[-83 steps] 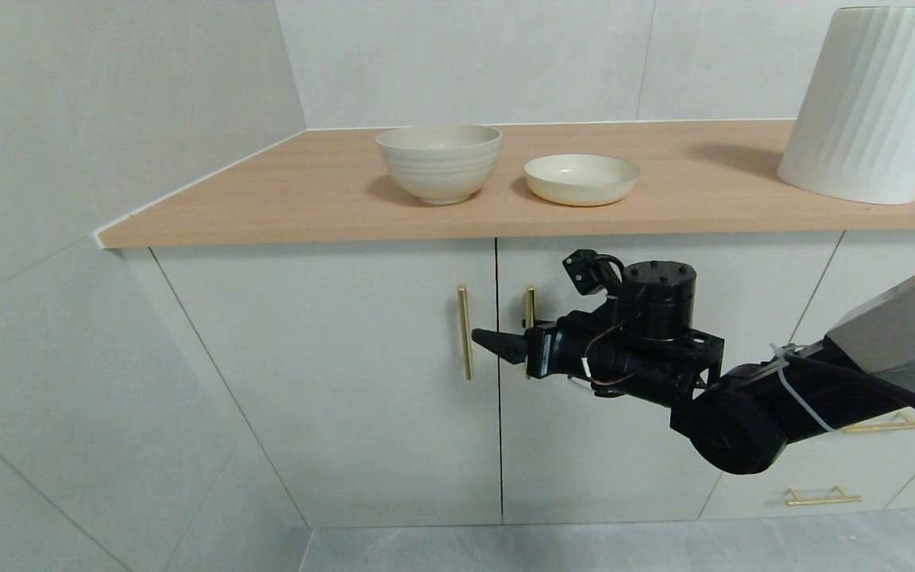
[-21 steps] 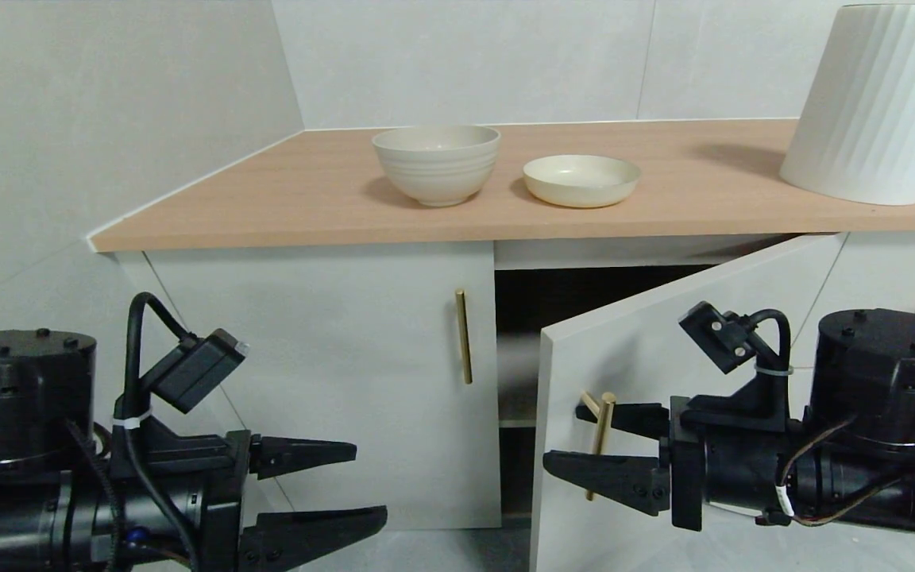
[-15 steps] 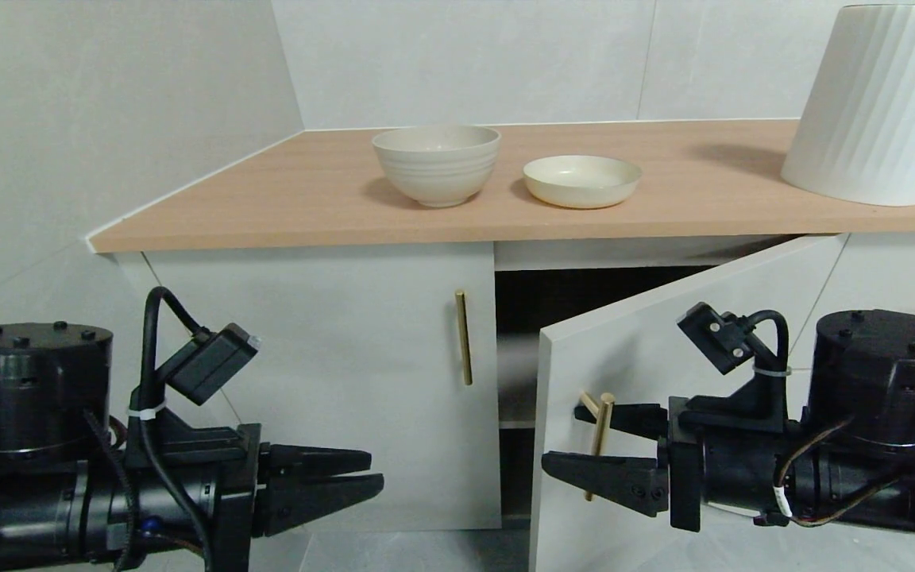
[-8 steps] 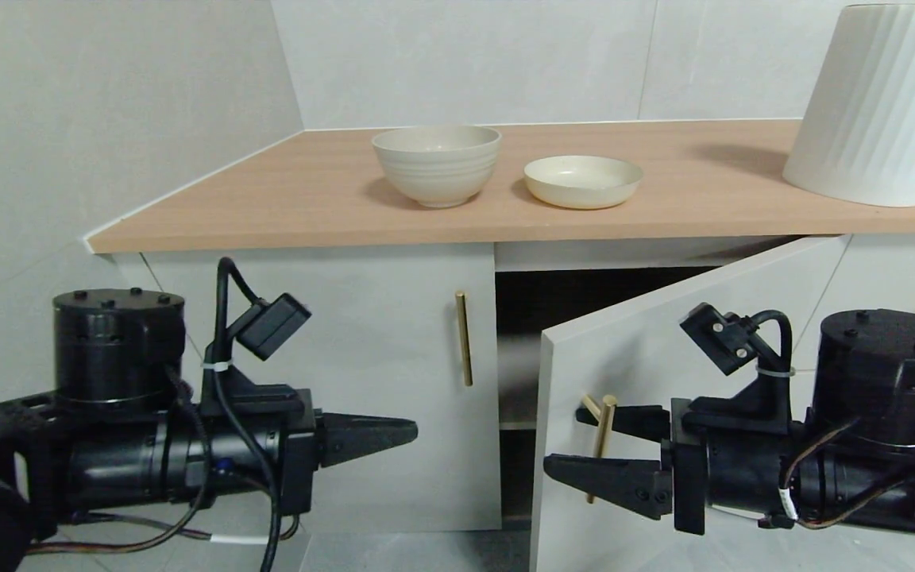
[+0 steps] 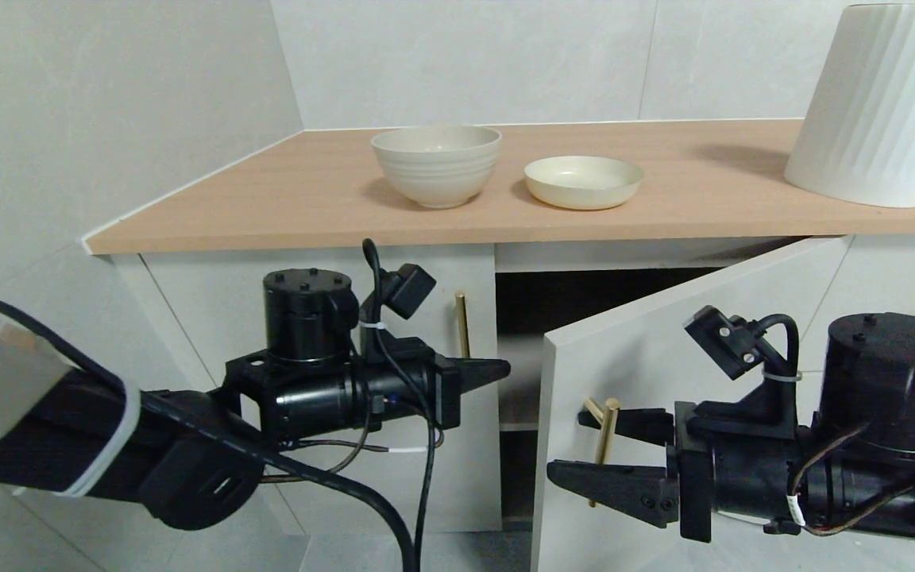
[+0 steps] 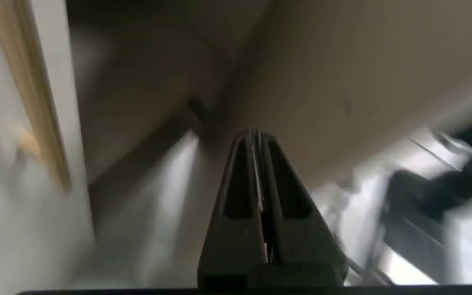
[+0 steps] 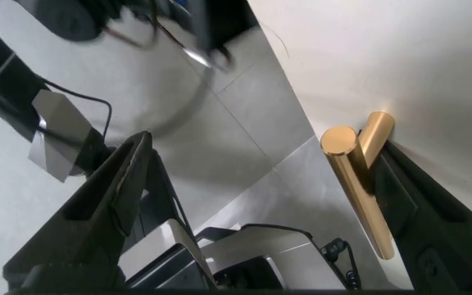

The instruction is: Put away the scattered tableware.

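L end effector (image 5: 499, 369) closed; R (image 5: 570, 442) spread round handle (image 5: 605, 438).

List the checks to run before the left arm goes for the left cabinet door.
1. Right door swung open: ok.
2. Right gripper open astride right handle: ok.
3. Left door open: not ok, shut.
4. Left gripper open for left handle: not ok, fingers shut.
5. Bowl and dish upright on countertop: ok.
6. Free shelf space inside: cannot tell, dark.
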Available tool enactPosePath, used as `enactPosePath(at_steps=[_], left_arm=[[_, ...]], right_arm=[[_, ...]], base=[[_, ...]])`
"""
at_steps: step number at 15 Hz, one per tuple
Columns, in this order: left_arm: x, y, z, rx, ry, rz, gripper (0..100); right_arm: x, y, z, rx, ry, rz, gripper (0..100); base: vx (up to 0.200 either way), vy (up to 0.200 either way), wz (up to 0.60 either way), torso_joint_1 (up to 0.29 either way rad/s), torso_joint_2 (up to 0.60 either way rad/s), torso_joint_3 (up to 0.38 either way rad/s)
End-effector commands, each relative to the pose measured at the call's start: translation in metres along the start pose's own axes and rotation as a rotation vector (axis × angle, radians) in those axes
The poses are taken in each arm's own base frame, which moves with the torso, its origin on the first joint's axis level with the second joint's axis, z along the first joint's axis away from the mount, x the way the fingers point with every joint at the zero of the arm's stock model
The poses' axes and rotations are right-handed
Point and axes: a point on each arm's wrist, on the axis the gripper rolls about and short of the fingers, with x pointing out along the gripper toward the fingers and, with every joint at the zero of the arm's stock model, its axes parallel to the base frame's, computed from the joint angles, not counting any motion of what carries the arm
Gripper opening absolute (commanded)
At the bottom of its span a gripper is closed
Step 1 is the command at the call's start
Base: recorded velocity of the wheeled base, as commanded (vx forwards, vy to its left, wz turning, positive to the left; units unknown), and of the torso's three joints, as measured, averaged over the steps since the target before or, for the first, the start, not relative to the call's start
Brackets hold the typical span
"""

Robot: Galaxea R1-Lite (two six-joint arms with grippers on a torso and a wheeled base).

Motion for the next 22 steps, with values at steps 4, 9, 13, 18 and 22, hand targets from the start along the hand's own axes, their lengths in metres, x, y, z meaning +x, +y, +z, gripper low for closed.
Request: enactPosePath(at_steps=[4, 9, 13, 18, 22], left_arm=[[0.032, -0.004, -0.032, 0.021, 0.006, -0.045, 0], [0.044, -0.021, -0.035, 0.012, -0.062, -0.122, 0], [0.048, -0.023, -0.037, 0.014, -0.059, -0.132, 0], [0.046, -0.023, -0.036, 0.024, -0.079, -0.135, 0], [0.045, -0.023, -0.037, 0.021, -0.079, -0.120, 0]], right_arm=[[-0.003, 0.000, -0.004, 0.005, 0.010, -0.005, 100], [-0.007, -0.007, -0.003, 0.014, 0.003, -0.039, 100], [-0.007, -0.020, -0.005, -0.028, 0.009, -0.088, 100], [-0.032, -0.021, 0.010, -0.090, -0.064, -0.144, 100], [-0.057, -0.018, 0.001, -0.120, -0.014, -0.235, 100]], base=[[0.000, 0.000, 0.00, 0.000, 0.00, 0.000], [0.000, 0.000, 0.00, 0.000, 0.00, 0.000], [0.000, 0.000, 0.00, 0.000, 0.00, 0.000], [0.000, 0.000, 0.00, 0.000, 0.00, 0.000], [0.000, 0.000, 0.00, 0.000, 0.00, 0.000]])
